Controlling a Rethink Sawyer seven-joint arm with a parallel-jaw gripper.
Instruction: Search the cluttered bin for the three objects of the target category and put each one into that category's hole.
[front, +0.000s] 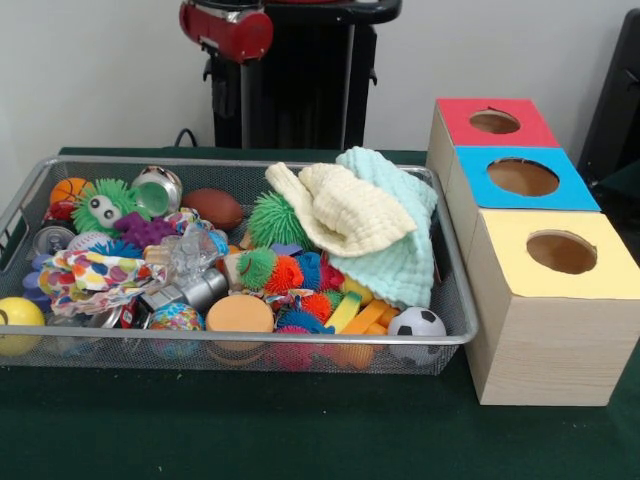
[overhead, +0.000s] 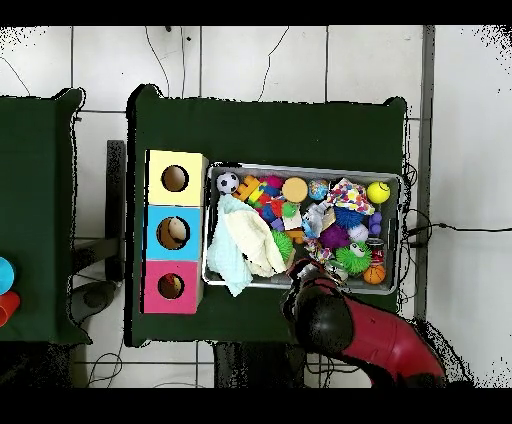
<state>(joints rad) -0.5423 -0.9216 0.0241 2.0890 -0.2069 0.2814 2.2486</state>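
A wire-mesh bin (front: 455, 300) (overhead: 302, 168) is heaped with toys. Among them are a soccer ball (front: 416, 325) (overhead: 228, 182), a yellow ball (front: 18, 318) (overhead: 378, 191), a small basketball (front: 68, 189) (overhead: 374, 273) and a brown football (front: 212, 207). A cream cloth (front: 345, 205) (overhead: 255, 242) lies on a mint cloth (front: 400, 240) (overhead: 226, 258). Beside the bin stand three boxes with holes: red (front: 495, 121) (overhead: 170, 287), blue (front: 523, 177) (overhead: 176, 231) and yellow (front: 561, 252) (overhead: 175, 179). The red and black arm (front: 225, 30) (overhead: 335, 320) hangs behind the bin's far rim. Its gripper is hidden under the arm.
The bin also holds a green fuzzy monster (front: 105, 205) (overhead: 352, 258), a green spiky ball (front: 277, 220), an orange disc (front: 240, 314) (overhead: 294, 189), a globe ball (front: 175, 318) and a polka-dot cloth (front: 85, 275) (overhead: 350, 193). A pale thing shows inside the blue hole. Green cloth (front: 300, 430) covers the table.
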